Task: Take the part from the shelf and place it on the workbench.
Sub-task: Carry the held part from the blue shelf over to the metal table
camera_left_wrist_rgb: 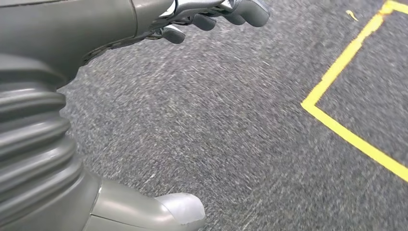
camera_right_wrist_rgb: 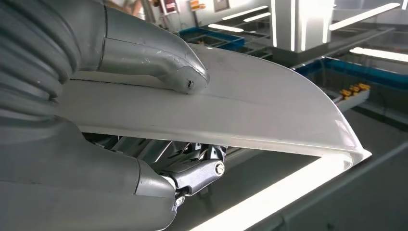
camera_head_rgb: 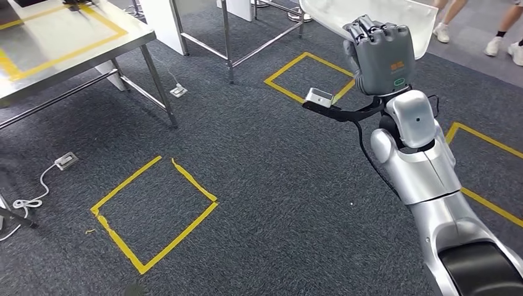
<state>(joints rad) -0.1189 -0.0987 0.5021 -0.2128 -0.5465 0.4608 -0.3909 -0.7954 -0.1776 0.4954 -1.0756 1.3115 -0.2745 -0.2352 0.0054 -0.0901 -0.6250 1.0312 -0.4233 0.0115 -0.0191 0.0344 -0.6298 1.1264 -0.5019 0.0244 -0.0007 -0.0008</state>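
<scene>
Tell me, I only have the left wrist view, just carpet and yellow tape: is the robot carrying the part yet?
Observer: Yes. The right hand holds a white curved panel raised in front of the robot.
Operator: How is it gripped?
Observer: The thumb presses on one face, with the fingers under the other.
Operator: Is the workbench close?
Observer: A steel table marked with yellow tape stands ahead to the left.
</scene>
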